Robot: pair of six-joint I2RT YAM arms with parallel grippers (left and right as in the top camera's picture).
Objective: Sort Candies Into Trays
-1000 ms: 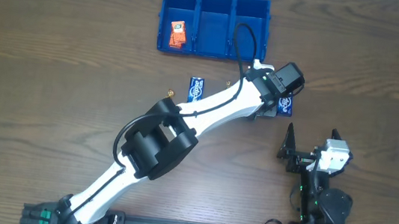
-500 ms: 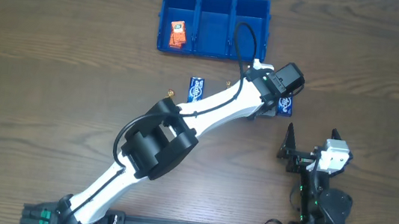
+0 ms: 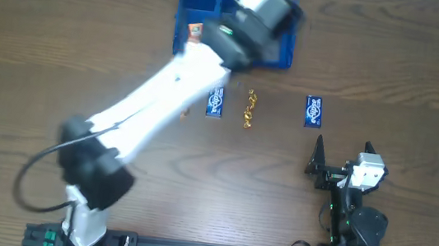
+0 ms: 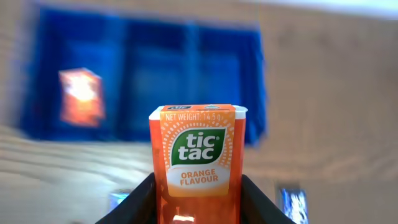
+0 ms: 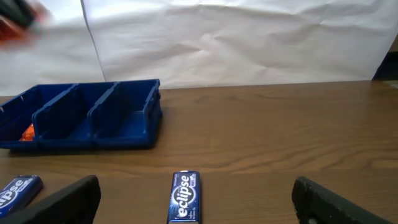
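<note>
Top overhead, looking down; right wrist low, level; all share blue tray [image 5: 124, 134].

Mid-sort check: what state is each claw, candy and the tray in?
left claw: shut on orange candy box, held upright.
right claw: open, empty.
blue tray: holds second orange box in end compartment.
blue mint packs: both flat on table, unsorted.
gold candy: on table, unsorted.

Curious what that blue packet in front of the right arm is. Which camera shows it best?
The right wrist view: the blue packet lies close, centred, label up. The top view shows it small; the left wrist view, a blurred corner.
</note>
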